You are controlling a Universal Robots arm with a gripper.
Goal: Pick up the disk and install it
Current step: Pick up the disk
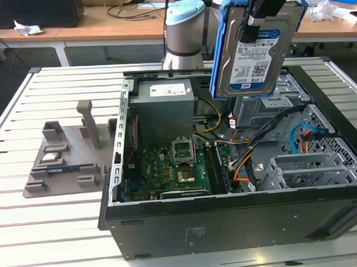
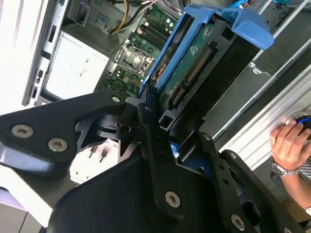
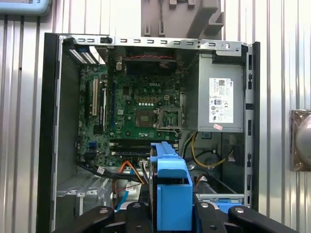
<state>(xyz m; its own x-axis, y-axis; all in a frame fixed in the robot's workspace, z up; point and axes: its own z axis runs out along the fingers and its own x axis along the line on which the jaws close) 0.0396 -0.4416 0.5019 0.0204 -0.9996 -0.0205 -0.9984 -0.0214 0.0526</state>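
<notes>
The disk point(image 1: 255, 49), a silver hard drive with a blue-and-white label in a blue plastic carrier, hangs upright in the air above the back right part of the open computer case point(image 1: 228, 219). My gripper point(image 1: 262, 16) is shut on the disk's upper end. In the second wrist view the disk point(image 2: 194, 73) shows edge on, its connector side facing the camera, with the black fingers point(image 2: 150, 121) clamped on the carrier. In the first wrist view the blue carrier point(image 3: 170, 194) sits between the black fingers point(image 3: 204, 213), over the case's interior.
Inside the case lie the green motherboard point(image 1: 168, 169), the grey power supply box point(image 1: 164, 110), the metal drive cage point(image 1: 271, 110) and loose orange and blue cables point(image 1: 302, 138). A grey fixture point(image 1: 68, 155) stands on the slatted table point(image 1: 53, 231). A person's hand point(image 2: 291, 141) rests beside the case.
</notes>
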